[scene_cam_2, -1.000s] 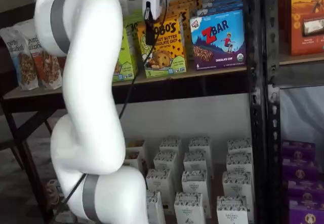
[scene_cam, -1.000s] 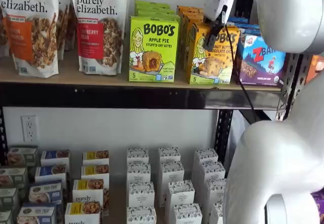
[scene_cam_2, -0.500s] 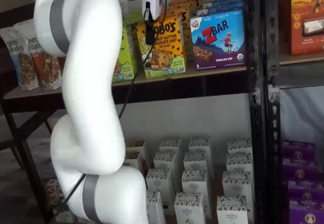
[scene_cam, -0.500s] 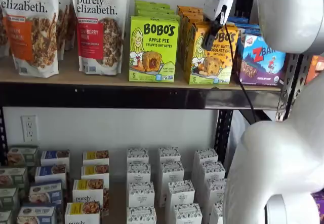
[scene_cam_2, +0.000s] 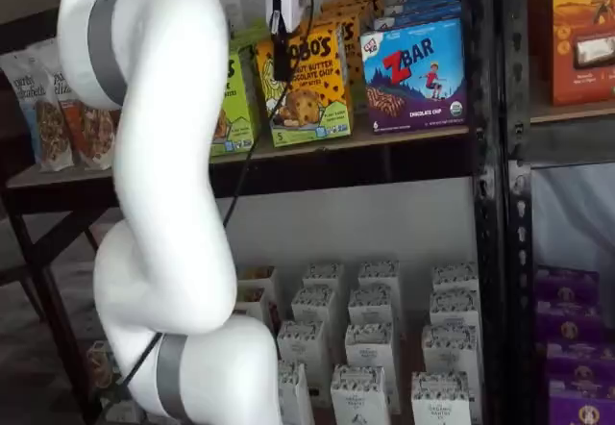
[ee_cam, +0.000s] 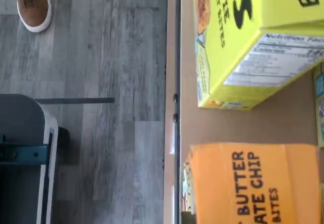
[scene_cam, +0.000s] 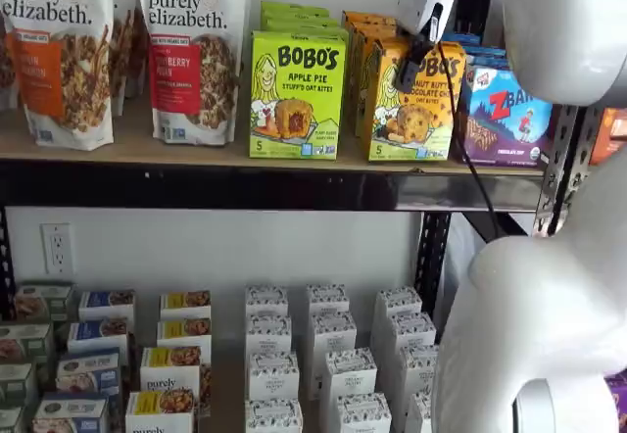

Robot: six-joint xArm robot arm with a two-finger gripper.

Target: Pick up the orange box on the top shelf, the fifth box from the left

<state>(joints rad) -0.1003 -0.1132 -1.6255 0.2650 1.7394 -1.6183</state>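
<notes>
The big white arm [scene_cam_2: 163, 185] stands nearest, between me and the shelves, its bulk covering part of the green box in one shelf view. Its tool [scene_cam: 411, 66] hangs at the front face of the orange box [scene_cam: 413, 100], white body above, black fingers [scene_cam_2: 282, 60] lying over the box's upper left corner with a black cable [scene_cam: 470, 159] trailing down beside them. The fingers are closed on the orange box, which sits a little lifted and tilted at the front edge of the top shelf [scene_cam: 245, 186]. Just left of the orange box stands the green Bobo's box [scene_cam: 297, 95], upright and apart from it by a thin gap; just right of it stands the blue ZBar box [scene_cam: 505, 115]. Further left of the green one are two purely elizabeth bags [scene_cam: 191, 51]. Behind the orange box more orange cartons [scene_cam: 367, 26] line up toward the wall. The wrist view shows the orange box's top [ee_cam: 253, 183] beside the green box [ee_cam: 253, 36] on the tan board, grey floor [ee_cam: 101, 107] far below.
</notes>
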